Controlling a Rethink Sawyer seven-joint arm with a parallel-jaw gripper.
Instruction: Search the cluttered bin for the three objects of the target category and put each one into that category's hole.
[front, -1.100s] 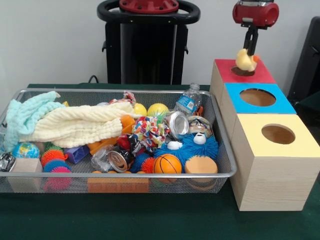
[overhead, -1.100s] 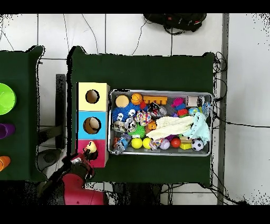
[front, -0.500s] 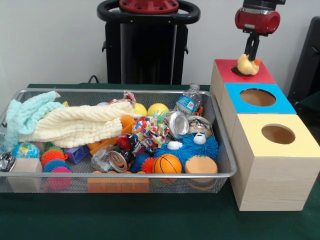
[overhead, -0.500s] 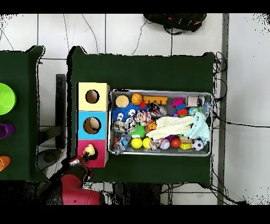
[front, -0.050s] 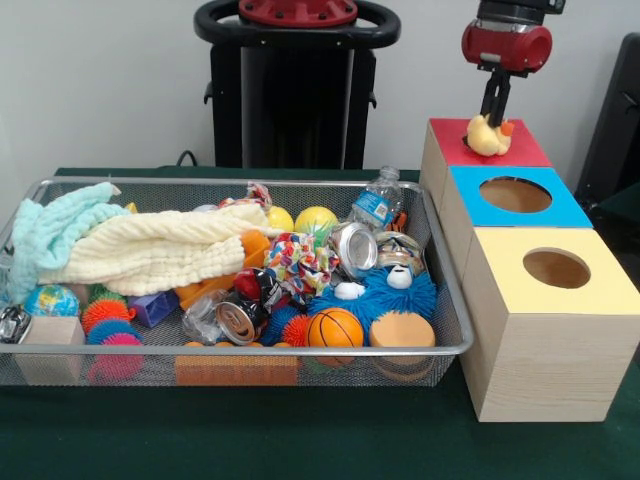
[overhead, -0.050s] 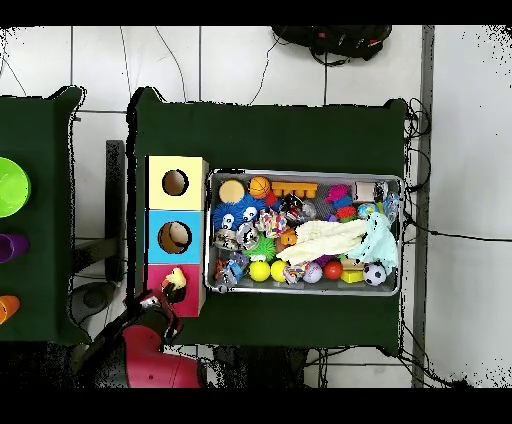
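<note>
A yellow rubber duck (front, -0.050s: 487, 135) with an orange beak sits low over the hole of the red-topped box (front, -0.050s: 528, 151). My gripper (front, -0.050s: 492, 112) comes down from above and is shut on the duck's top. In the overhead view the duck (overhead, -0.050s: 176, 281) shows on the red box (overhead, -0.050s: 191, 302), with the gripper (overhead, -0.050s: 166, 296) at its edge. The red box's hole is hidden behind the duck. The wire mesh bin (front, -0.050s: 240, 183) to the left is full of mixed toys, cans and cloths.
A blue-topped box (front, -0.050s: 562, 207) and a yellow-topped box (front, -0.050s: 602, 287) stand in a row with the red one, each with a round hole. The bin (overhead, -0.050s: 300, 175) holds a cream towel (front, -0.050s: 150, 245), a basketball (front, -0.050s: 335, 327), a water bottle (front, -0.050s: 375, 203) and several spiky balls.
The gripper has shifted slightly left and the duck has come down, from hanging above the red box to resting low over its hole.
</note>
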